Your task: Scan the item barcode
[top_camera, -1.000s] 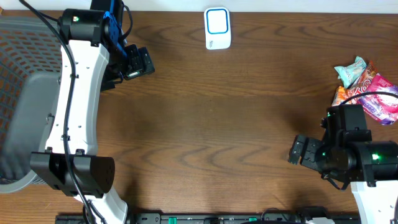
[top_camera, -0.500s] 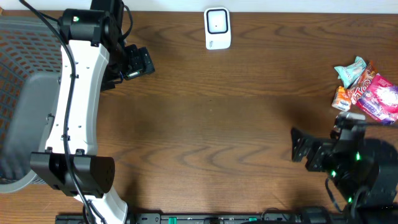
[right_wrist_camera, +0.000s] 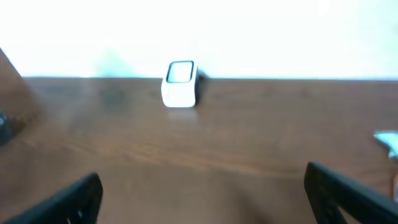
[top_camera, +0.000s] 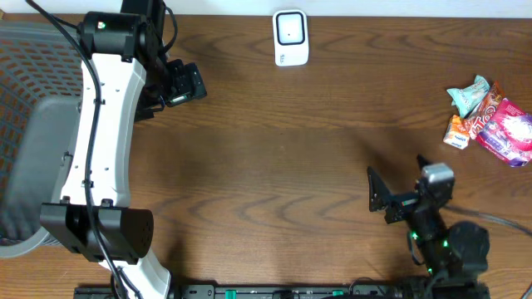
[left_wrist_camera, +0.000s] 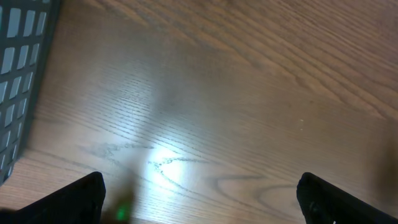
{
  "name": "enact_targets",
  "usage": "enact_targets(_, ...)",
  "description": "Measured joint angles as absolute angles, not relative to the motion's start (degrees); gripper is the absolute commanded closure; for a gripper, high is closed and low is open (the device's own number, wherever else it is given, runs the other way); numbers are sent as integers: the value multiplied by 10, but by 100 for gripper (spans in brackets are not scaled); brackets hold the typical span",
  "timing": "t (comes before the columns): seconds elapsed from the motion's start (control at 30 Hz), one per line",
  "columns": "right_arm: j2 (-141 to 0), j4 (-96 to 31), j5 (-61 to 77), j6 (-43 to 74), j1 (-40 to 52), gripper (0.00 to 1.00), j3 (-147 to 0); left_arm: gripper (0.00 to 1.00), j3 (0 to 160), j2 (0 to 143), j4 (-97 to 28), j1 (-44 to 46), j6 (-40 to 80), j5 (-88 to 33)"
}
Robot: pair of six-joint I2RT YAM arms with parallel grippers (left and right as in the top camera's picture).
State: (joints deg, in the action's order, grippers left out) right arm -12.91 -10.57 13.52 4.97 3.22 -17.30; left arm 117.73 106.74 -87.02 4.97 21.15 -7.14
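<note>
The white scanner stands at the table's far edge, its screen facing up; the right wrist view shows this scanner straight ahead, far off. The items are a heap of snack packets at the right edge: a teal one, an orange one and a pink one. My right gripper hangs open over bare wood, well left of and nearer than the heap, empty. My left gripper is open and empty over the far-left part of the table.
A grey mesh basket fills the left side; its wall shows at the left of the left wrist view. One packet's corner pokes in at the right edge of the right wrist view.
My right arm has swung toward the far edge and turned, so its gripper now sits further left. The scanner's blue screen frame has gone dark. The left arm has not moved.
</note>
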Motion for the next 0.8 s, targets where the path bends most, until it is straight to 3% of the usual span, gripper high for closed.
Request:
enact_targets(0.33,-29,37,83,67,32,1,-46,2,1177,1067,-870,50,211,-71)
enact_targets(0.8,-8,-39,45,70,4,1,-4,2,1177,1067,-870,50,211,-72)
